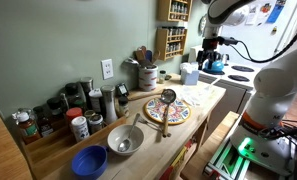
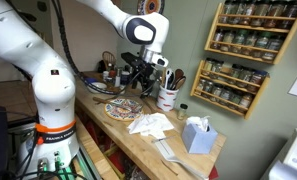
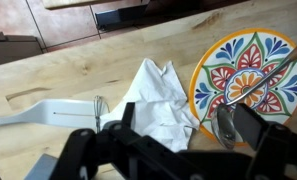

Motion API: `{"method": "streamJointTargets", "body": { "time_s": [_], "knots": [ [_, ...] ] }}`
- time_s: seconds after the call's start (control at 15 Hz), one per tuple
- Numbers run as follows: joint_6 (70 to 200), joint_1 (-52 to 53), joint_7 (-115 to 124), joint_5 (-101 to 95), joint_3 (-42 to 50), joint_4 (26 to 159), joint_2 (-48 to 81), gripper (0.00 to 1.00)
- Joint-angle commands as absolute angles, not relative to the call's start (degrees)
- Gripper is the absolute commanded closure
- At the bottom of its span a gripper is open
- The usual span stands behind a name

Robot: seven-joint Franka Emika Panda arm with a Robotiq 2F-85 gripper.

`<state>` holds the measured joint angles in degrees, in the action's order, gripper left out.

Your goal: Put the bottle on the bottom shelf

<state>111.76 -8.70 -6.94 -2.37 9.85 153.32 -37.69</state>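
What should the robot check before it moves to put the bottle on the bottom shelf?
1. Is the bottle in the gripper: not ok; the wrist view shows none there.
2. Jaws open or shut: open.
3. Is the gripper near the bottom shelf: not ok; it hangs over the counter, above the white cloth and the plate.
4. Room on the bottom shelf: cannot tell; jars line it.
5. Shelf in sight: ok; the spice rack shows on the wall in both exterior views.
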Motion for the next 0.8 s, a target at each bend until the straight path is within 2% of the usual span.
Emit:
{"method": "streamJointTargets", "body": {
  "time_s": [0.0, 0.33, 0.73],
  "knots": [
    [113.6, -6.8, -10.0, -3.8, 9.2, 146.5, -29.8, 0.0],
    [114.9, -4.9, -13.9, -2.7, 8.8, 137.8, -19.8, 0.0],
    [123.4, -4.5, -15.2, -0.7, 9.0, 130.3, -7.5, 0.0]
  ]
}}
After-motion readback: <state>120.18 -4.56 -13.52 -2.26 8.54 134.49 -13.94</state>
